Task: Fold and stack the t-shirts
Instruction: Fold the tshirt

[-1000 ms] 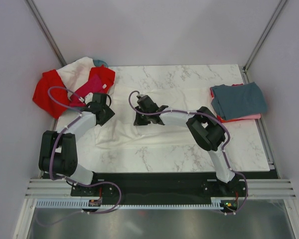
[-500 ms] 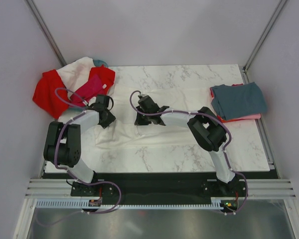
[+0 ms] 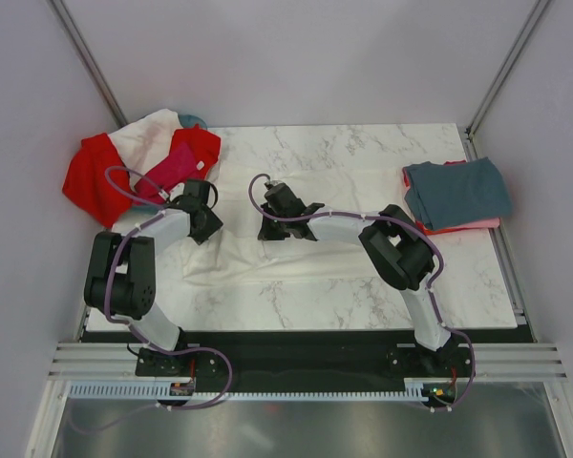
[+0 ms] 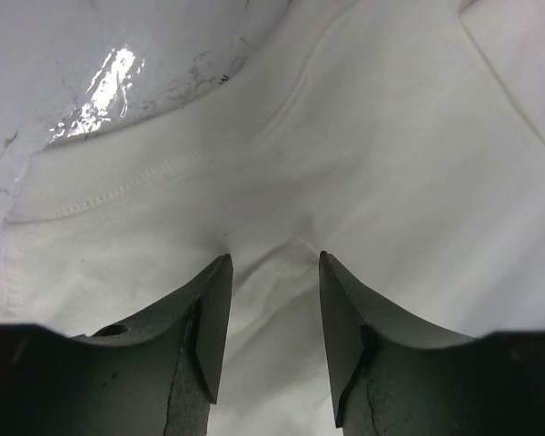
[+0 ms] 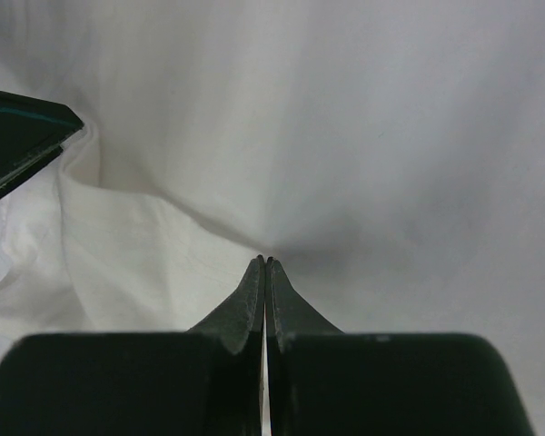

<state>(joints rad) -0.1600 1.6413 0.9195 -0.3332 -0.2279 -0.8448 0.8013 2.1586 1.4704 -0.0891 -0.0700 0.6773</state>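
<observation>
Left fingers (image 4: 209, 318) half-open, pressed onto the white t-shirt (image 3: 296, 260), cloth ridged between them | right fingers (image 5: 252, 300) pinched shut on a fold of it | shirt spread across the tabletop (image 3: 382, 143) | folded slate t-shirt (image 3: 458, 191) tops the right-edge stack

My fingers (image 5: 251, 304) pressed tight together, tips seemingly pinching a crease of white t-shirt (image 5: 391, 136), dark wedge (image 5: 18, 136) at left edge
</observation>
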